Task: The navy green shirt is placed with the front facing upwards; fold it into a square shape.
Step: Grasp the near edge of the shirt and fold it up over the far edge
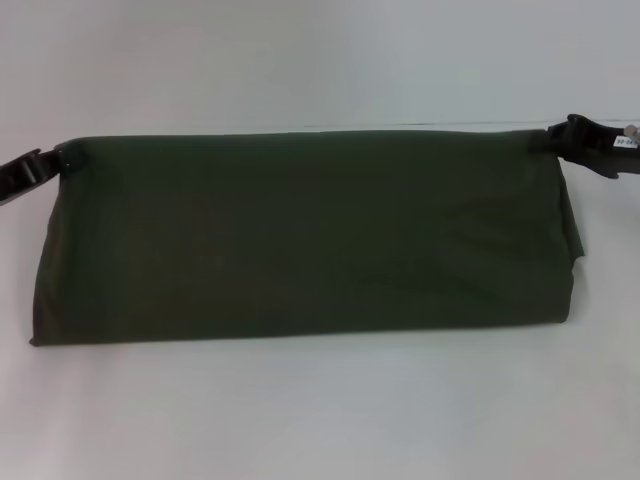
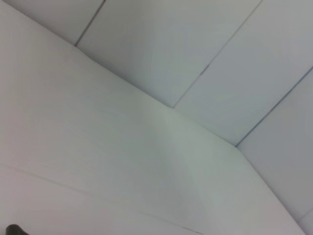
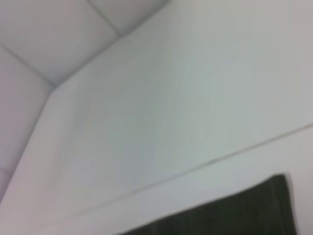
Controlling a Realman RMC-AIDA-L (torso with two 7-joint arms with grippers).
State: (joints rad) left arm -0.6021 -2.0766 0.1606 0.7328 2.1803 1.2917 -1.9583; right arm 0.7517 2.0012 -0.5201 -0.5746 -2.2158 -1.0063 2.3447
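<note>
The navy green shirt [image 1: 300, 240] is a wide dark olive band across the middle of the head view, with no print showing. Its upper edge is stretched straight between my two grippers, and its lower edge lies on the white table [image 1: 320, 410]. My left gripper [image 1: 62, 160] is shut on the upper left corner. At the upper right corner my right gripper [image 1: 556, 140] is shut on the cloth. On the right side a layer of fabric hangs past the fold. A dark corner of the shirt [image 3: 234, 215] shows in the right wrist view.
White table surface surrounds the shirt, with a broad strip in front of it and more behind. A pale panelled wall [image 2: 205, 54] stands past the table's far edge in the left wrist view.
</note>
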